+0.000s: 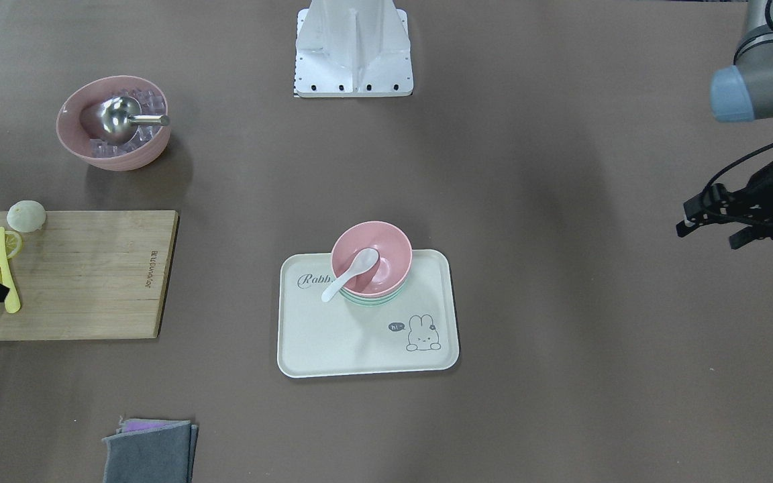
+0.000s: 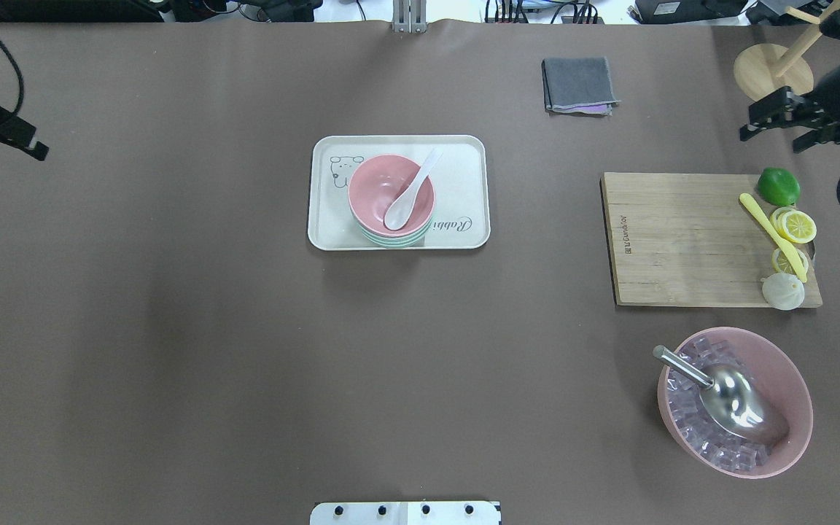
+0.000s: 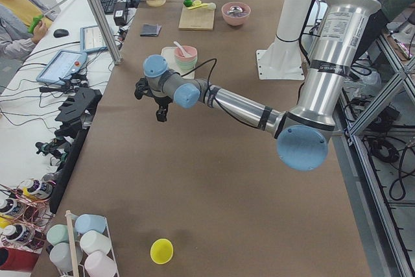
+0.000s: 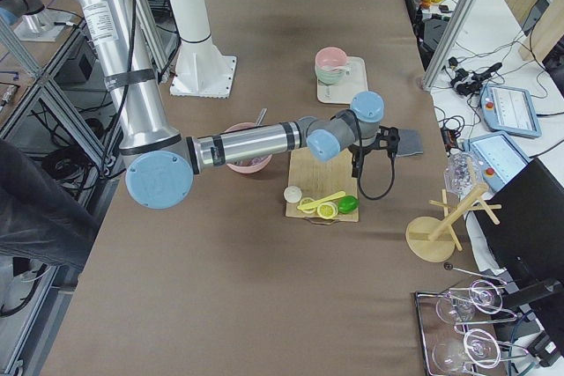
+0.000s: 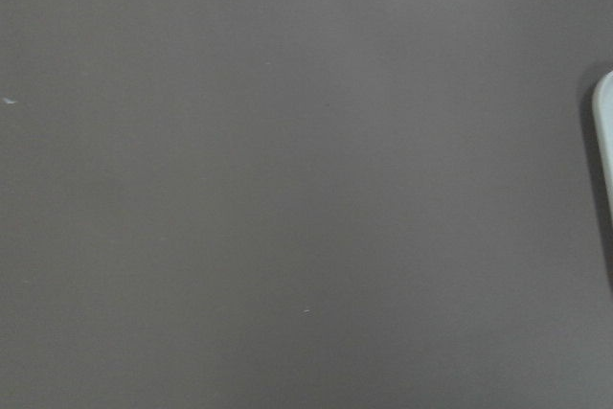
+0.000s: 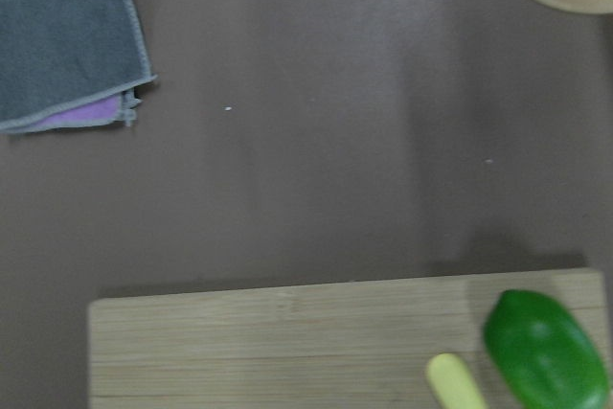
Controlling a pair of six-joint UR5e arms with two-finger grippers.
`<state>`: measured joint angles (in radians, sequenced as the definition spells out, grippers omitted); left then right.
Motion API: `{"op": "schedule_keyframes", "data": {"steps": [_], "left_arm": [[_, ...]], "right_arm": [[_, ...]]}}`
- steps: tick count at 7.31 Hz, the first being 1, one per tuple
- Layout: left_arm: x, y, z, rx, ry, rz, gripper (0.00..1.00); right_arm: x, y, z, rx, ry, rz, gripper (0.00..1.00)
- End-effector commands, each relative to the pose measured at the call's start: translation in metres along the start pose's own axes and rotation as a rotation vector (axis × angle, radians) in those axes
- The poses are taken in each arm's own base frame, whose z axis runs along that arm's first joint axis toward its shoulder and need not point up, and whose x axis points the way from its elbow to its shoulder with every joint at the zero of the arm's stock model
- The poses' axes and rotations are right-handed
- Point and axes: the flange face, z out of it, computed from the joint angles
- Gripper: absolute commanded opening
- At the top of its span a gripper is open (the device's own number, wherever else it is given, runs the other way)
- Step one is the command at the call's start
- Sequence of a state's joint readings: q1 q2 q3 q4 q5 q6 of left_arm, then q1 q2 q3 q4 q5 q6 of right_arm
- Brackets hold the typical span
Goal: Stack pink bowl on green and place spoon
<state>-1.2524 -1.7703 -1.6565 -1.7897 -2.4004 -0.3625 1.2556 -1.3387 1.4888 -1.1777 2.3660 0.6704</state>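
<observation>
The pink bowl (image 1: 386, 258) sits nested on the green bowl (image 1: 373, 302) on the cream rabbit tray (image 1: 359, 342). The white spoon (image 1: 349, 274) lies in the pink bowl with its handle over the rim. In the overhead view the pink bowl (image 2: 380, 186), green bowl (image 2: 391, 240) and spoon (image 2: 409, 193) are on the tray (image 2: 464, 168). My left gripper (image 1: 708, 236) is open and empty, far off at the table's side (image 2: 12, 152). My right gripper (image 2: 771, 142) is open and empty beyond the cutting board.
A large pink bowl (image 2: 733, 401) holds ice cubes and a metal scoop (image 2: 726, 397). A wooden cutting board (image 2: 682, 240) carries a lime (image 2: 779, 186), lemon slices and a yellow knife (image 2: 770, 233). A grey cloth (image 2: 579, 84) and a wooden stand (image 2: 774, 69) are at the far edge.
</observation>
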Motion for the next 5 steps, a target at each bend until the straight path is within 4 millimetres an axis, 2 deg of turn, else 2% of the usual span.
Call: {"op": "schedule_keyframes", "data": {"steps": [1,2,3,4,5], "left_arm": [[-0.082,0.032,-0.014,0.011,-0.120,0.135,0.98],[-0.114,0.048,-0.018,0.005,-0.148,0.166,0.98],[-0.134,0.051,-0.036,0.021,-0.158,0.182,0.98],[-0.136,0.060,-0.038,0.028,-0.156,0.187,0.98],[-0.153,0.093,-0.029,-0.005,-0.158,0.172,0.98]], "right_arm": [[0.091,0.003,-0.009,-0.003,0.054,-0.190,1.00],[0.110,0.000,-0.012,0.000,0.064,-0.211,1.00],[0.117,-0.002,-0.013,0.007,0.085,-0.221,1.00],[0.116,-0.007,-0.013,0.021,0.120,-0.224,1.00],[0.121,0.001,-0.014,0.024,0.117,-0.217,1.00]]}}
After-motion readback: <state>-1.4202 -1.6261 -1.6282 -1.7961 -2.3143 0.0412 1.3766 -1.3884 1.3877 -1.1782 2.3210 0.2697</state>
